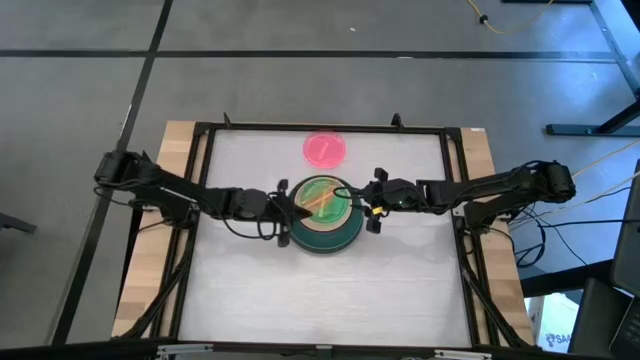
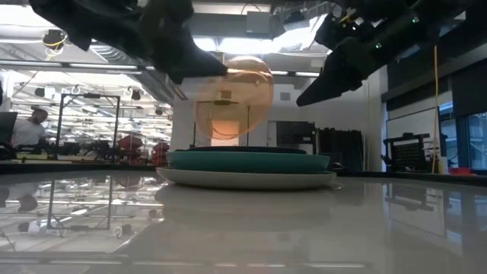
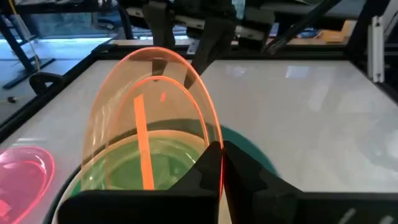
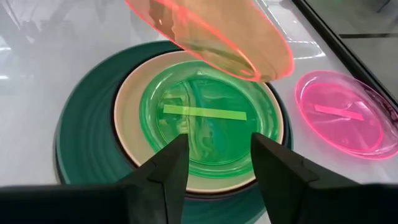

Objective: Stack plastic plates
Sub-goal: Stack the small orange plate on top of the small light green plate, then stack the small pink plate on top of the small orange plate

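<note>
A stack of plates point(image 1: 322, 222) rests on the table's middle: a grey plate point(image 2: 247, 180) at the bottom, a dark green plate point(image 4: 87, 134) on it, then a peach plate point(image 4: 127, 102), and a small light green plate point(image 4: 205, 121) on top. My left gripper point(image 3: 217, 168) is shut on a clear orange plate point(image 3: 149, 106), which hangs above the stack. My right gripper point(image 4: 217, 165) is open, just right of the stack and above its edge, touching nothing. A small pink plate point(image 1: 325, 149) lies flat near the table's far edge. My left gripper pinches the orange plate's rim point(image 3: 210, 140) between its two fingers, coming from the table's left. The plate point(image 2: 232, 95) is lifted clear above the stack and tipped steeply, nearly on edge.
The pink plate point(image 4: 342, 118) lies alone beyond the stack. A dark frame point(image 1: 200, 135) rims the white table. Bare tabletop spreads on the near side of the stack. A person point(image 2: 27, 129) sits far off in the room behind.
</note>
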Tool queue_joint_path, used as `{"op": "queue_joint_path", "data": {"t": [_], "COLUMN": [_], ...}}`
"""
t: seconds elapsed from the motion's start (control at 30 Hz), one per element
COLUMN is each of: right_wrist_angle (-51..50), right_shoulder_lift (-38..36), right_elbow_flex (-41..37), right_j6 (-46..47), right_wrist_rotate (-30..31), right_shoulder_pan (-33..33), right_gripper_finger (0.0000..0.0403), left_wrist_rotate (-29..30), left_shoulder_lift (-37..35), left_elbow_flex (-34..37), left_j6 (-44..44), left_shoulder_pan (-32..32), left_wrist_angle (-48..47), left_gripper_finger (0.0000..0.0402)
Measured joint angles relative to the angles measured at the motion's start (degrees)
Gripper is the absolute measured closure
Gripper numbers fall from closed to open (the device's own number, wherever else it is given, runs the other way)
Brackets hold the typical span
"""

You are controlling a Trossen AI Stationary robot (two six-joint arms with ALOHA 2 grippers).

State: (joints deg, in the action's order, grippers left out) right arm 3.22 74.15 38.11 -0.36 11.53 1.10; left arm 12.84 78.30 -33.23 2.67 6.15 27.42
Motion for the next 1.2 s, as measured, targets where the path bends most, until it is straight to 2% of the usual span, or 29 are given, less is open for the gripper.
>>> {"op": "queue_joint_path", "data": {"t": [0.17,0.3,0.4,0.57,0.7,0.83,1.03,1.2], "right_wrist_angle": [-0.12,-0.36,-0.35,-0.32,-0.17,-0.47,-0.74,-0.21], "right_shoulder_lift": [0.00,0.00,0.00,0.04,0.04,0.26,0.85,2.14], "right_elbow_flex": [0.00,-0.03,-0.35,-0.35,-0.35,-0.35,-0.37,-0.38], "right_j6": [0.06,-0.05,-0.72,-1.23,-1.89,-3.12,-3.08,-3.27], "right_wrist_rotate": [-0.02,-0.09,-0.09,-0.04,1.63,3.97,4.37,4.57], "right_shoulder_pan": [0.00,0.00,0.00,0.00,0.00,0.00,0.00,0.00], "right_gripper_finger": [0.0237,0.0237,0.0237,0.0237,0.0237,0.0237,0.0237,0.0237], "left_wrist_rotate": [-0.17,-0.76,-0.76,-0.02,4.30,7.06,-2.02,-10.33], "left_shoulder_lift": [5.22,7.40,7.32,4.17,4.33,6.40,13.49,22.61], "left_elbow_flex": [0.00,-0.02,-1.59,-8.18,-15.02,-18.29,-21.38,-29.25], "left_j6": [-3.03,-1.50,-1.34,-0.63,-1.34,-4.55,-1.67,3.77], "left_shoulder_pan": [0.00,-0.26,-0.31,-3.00,-8.20,-15.69,-29.47,-38.59], "left_wrist_angle": [3.85,6.36,3.79,-8.99,-25.51,-33.64,-33.60,-36.78], "left_gripper_finger": [0.0380,0.0336,0.0299,0.0268,0.0267,0.0268,0.0268,0.0268]}}
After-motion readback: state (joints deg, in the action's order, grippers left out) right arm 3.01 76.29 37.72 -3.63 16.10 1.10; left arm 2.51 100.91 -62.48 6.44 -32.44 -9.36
